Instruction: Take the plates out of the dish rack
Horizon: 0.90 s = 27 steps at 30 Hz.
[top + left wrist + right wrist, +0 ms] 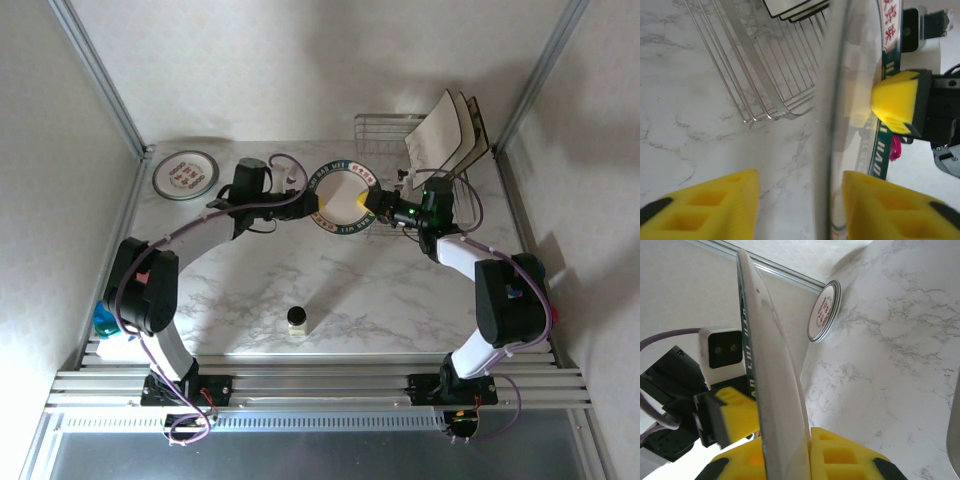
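Handover mid-air: right gripper [366,203] clamps plate [340,190]; left gripper [800,200] straddles rim, unclamped. Next: left closes, right releases.

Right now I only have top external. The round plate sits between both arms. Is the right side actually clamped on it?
Observer: Yes. In the right wrist view, the right fingers press on both faces of the round plate, with no gap.
Operator: Left side?
Observer: Not clamped. In the left wrist view, the left fingers straddle the rim, but the marble tabletop shows between one finger and the plate.
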Each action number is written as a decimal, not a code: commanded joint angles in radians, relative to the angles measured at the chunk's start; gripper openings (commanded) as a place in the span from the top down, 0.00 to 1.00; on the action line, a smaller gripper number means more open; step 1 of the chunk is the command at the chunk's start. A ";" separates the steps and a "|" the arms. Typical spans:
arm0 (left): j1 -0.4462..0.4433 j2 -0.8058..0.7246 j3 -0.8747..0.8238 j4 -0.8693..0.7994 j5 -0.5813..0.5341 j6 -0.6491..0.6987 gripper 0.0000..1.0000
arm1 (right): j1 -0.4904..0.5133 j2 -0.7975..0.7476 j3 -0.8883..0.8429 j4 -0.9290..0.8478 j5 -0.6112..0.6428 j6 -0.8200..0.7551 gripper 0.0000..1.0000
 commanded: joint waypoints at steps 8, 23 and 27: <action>-0.007 0.034 0.074 0.011 -0.003 -0.002 1.00 | 0.009 0.021 0.021 0.046 -0.028 -0.019 1.00; 0.026 0.024 0.069 0.043 -0.012 -0.029 1.00 | -0.007 -0.068 0.185 -0.450 0.077 -0.324 0.01; 0.053 0.011 0.060 0.074 -0.018 -0.046 1.00 | -0.043 -0.128 0.270 -0.696 0.137 -0.462 0.01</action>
